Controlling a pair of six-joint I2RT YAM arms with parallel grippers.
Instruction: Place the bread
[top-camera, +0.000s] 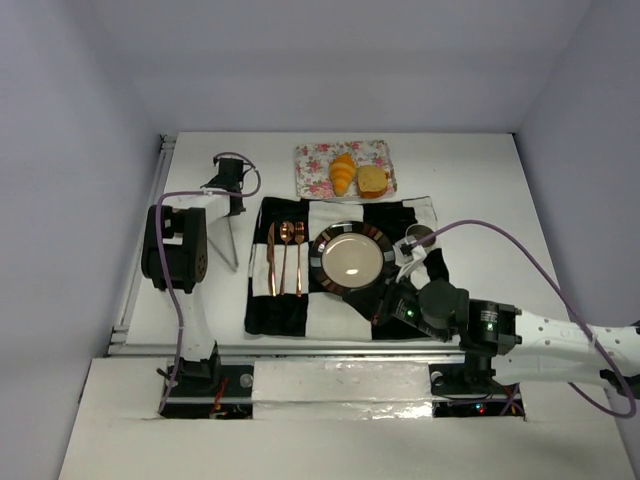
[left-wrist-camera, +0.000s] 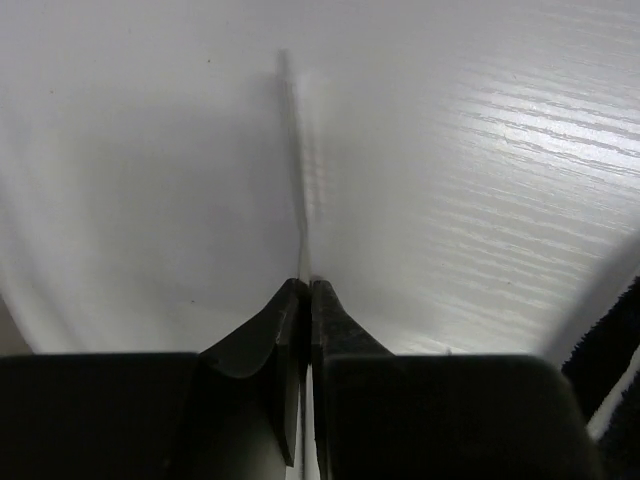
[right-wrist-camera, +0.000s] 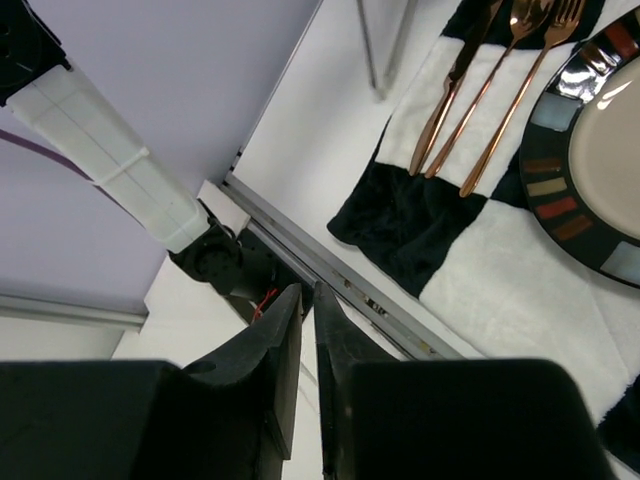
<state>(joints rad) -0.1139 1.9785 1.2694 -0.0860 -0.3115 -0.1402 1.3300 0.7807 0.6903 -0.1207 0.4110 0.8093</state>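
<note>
Nearest, along the bottom edge of the top view, stand the bases of the left arm (top-camera: 175, 250) and the right arm (top-camera: 520, 335), behind a metal rail (top-camera: 300, 348). Beyond it lies a white table (top-camera: 480, 180); in the left wrist view its surface shows a fine grain and some glare. Pale lilac-grey walls (top-camera: 70, 150) close the table on the left, right and far sides.

A black-and-white checked mat (top-camera: 275, 315) lies in the middle of the frame. On it is a plate (top-camera: 322, 262) with a dark rim of coloured patches, and to its left is copper cutlery (top-camera: 285, 258), laid top to bottom in the frame.

Both pieces of bread are on a flowered tray (top-camera: 315, 172) in the upper middle, just above the top edge of the mat. The croissant (top-camera: 343, 173) has its long axis nearly up and down in the frame, with one end toward the far wall and the other toward the mat. The bun (top-camera: 373, 181) is squarish and sits close at its right side; I cannot tell whether they touch.

The left gripper (left-wrist-camera: 306, 288) is over bare table at the upper left – its jaws are pressed together. The right gripper (right-wrist-camera: 308, 292) is over the lower right of the mat – its jaws are only a crack apart, with nothing between them.
</note>
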